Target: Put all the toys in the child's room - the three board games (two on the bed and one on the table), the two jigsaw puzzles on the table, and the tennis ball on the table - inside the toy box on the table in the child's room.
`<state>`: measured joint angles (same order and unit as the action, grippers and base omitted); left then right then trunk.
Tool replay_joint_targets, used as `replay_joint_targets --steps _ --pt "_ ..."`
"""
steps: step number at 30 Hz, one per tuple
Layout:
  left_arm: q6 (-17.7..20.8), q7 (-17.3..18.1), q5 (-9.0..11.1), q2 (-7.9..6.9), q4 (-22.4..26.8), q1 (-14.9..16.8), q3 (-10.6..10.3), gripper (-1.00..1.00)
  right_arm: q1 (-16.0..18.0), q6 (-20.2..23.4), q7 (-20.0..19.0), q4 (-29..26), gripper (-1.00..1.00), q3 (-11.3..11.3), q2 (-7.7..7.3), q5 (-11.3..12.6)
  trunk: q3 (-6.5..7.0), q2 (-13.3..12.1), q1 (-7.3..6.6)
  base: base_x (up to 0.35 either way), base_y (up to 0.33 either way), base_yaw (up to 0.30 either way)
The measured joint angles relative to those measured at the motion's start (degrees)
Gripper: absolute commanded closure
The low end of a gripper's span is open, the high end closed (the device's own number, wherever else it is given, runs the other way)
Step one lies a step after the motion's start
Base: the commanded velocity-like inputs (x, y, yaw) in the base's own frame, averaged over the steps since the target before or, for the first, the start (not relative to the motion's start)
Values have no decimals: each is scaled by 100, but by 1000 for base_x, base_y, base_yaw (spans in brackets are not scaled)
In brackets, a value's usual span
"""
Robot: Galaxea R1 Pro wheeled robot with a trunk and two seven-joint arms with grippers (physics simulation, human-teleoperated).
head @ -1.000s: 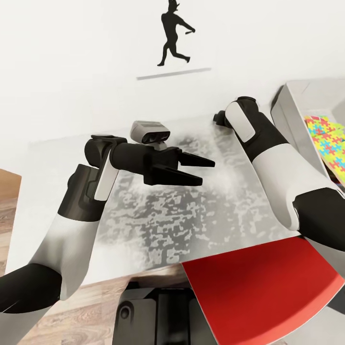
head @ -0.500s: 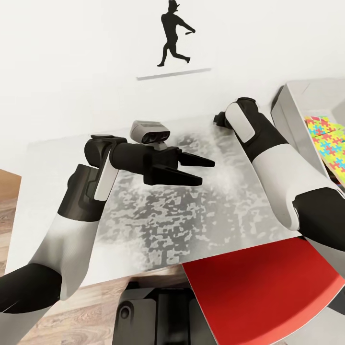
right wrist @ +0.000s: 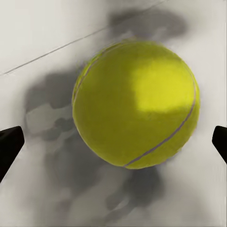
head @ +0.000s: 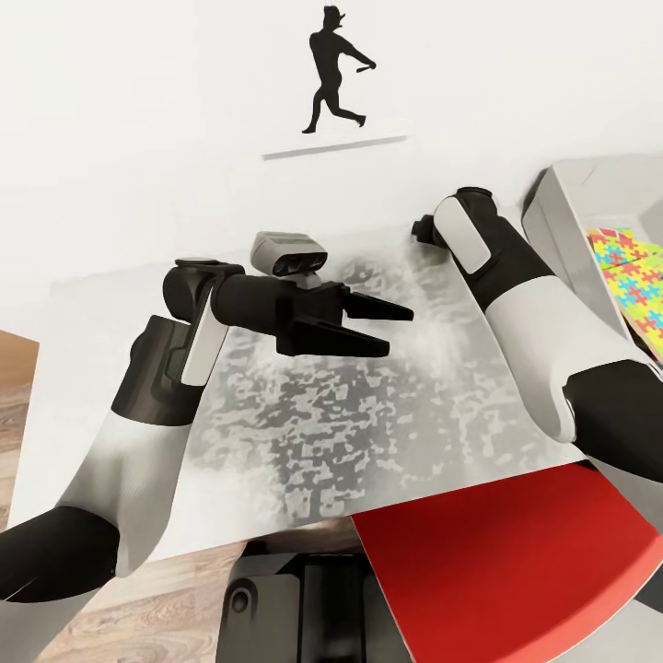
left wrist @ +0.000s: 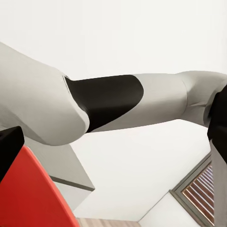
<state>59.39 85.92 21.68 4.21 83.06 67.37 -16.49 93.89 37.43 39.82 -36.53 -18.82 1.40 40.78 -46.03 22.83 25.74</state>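
Near the table's (head: pixel 304 433) back edge, the right gripper (right wrist: pixel 113 142) straddles the ball (right wrist: pixel 135 103), fingers spread; closing comes next.

Tennis ball (right wrist: pixel 136 104), yellow-green with a pale curved seam, rests on the table (right wrist: pixel 38 56), a pale grey mottled top. Soft dark shadow around and under the ball. Two black fingertips (right wrist: pixel 9 144) of the right gripper (right wrist: pixel 113 142) stand wide apart, one on each side of the ball, neither touching it.
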Motion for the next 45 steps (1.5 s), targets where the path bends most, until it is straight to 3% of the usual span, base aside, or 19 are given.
replay_joint_targets --steps 45 --pt "0 0 -7 1 0 0 0 -100 145 -127 85 355 -100 32 -5 12 0 0 1 14 0 0"
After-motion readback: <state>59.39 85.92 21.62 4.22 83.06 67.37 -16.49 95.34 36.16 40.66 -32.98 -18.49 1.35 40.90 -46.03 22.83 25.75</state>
